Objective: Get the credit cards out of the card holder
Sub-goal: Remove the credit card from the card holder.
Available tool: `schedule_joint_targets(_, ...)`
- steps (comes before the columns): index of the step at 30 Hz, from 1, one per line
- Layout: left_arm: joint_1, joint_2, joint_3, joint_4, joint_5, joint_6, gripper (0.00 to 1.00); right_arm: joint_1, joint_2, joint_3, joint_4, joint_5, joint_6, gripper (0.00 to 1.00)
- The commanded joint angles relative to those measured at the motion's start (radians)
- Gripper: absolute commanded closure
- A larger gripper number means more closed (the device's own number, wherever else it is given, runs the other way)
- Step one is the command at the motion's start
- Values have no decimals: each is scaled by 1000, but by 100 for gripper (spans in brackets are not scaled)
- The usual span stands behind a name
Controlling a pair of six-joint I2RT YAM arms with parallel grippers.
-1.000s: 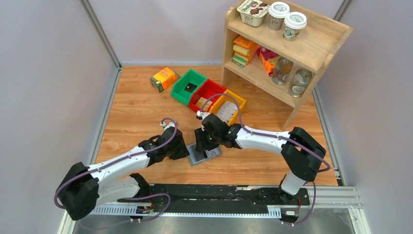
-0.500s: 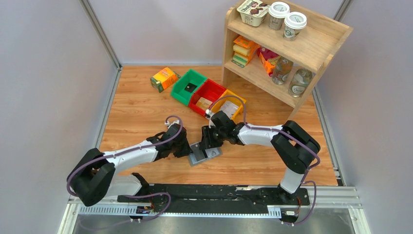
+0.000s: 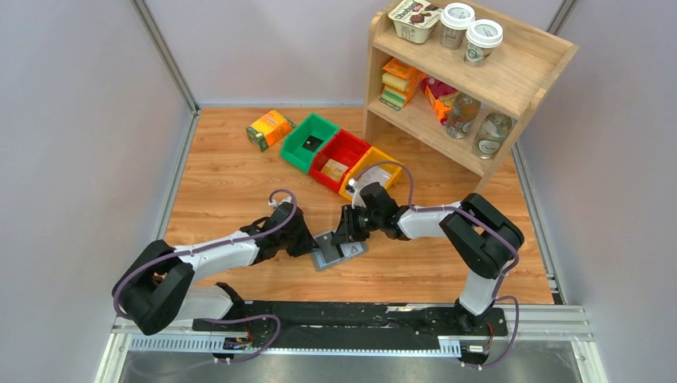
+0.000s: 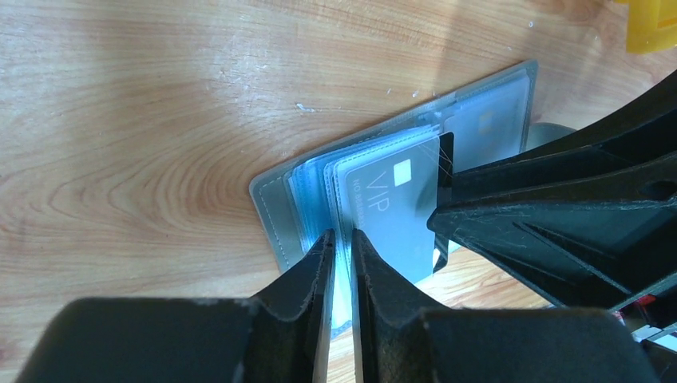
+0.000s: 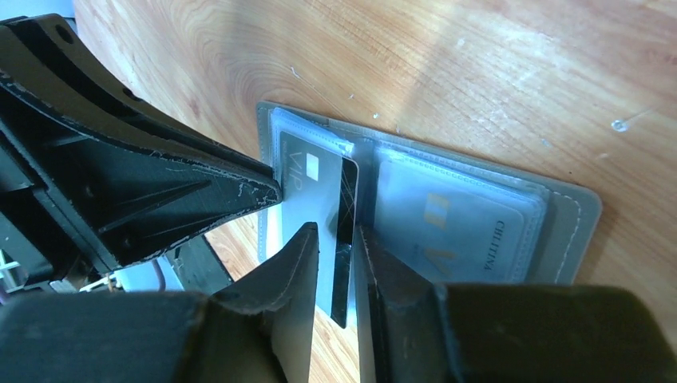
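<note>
The left gripper [image 4: 342, 259] is pinching a clear pocket leaf [image 4: 335, 199] of the card holder [image 4: 271, 215], which is lying open just ahead of its fingertips. The right gripper [image 5: 337, 255] is straddling the credit card [image 5: 307, 191] at its black-striped edge, jaws narrow; whether it is truly gripping, I cannot tell. The pull should be running straight back toward the right wrist, where bare table [image 5: 479, 72] is lying open.

Looks like a robot lab cell: plain panel walls [image 3: 72, 120] boxing in a wood-grain desk [image 3: 223, 183], robot arms [image 3: 431, 222] bolted to a metal rail [image 3: 359, 315], staged grocery shelf [image 3: 479, 80], plastic bins [image 3: 339, 152].
</note>
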Motion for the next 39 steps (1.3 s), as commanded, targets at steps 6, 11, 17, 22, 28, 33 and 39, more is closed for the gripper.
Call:
schedule_joint_targets(6,7,47,-38,1,18,-21,87,-25,3,-54,189,-102,48,85)
schedule_joint_targets(11,11,55,-51,13,26,-30,94,-35,-3,-69,217,-122,51,90)
schedule_joint_targets(17,18,62,-59,22,36,-35,100,-44,-18,-88,241,-142,49,93)
schedule_joint_targets(22,22,64,-67,33,41,-38,100,-54,-29,-98,243,-147,43,93)
schedule_joint_targets(28,27,63,-70,36,49,-37,100,-71,-32,-114,252,-158,42,100)
schedule_joint_targets(33,30,53,-74,33,49,-37,100,-84,-41,-123,250,-161,40,100)
schedule_joint_targets(39,31,36,-71,19,41,-30,100,-99,-54,-126,217,-147,28,100)
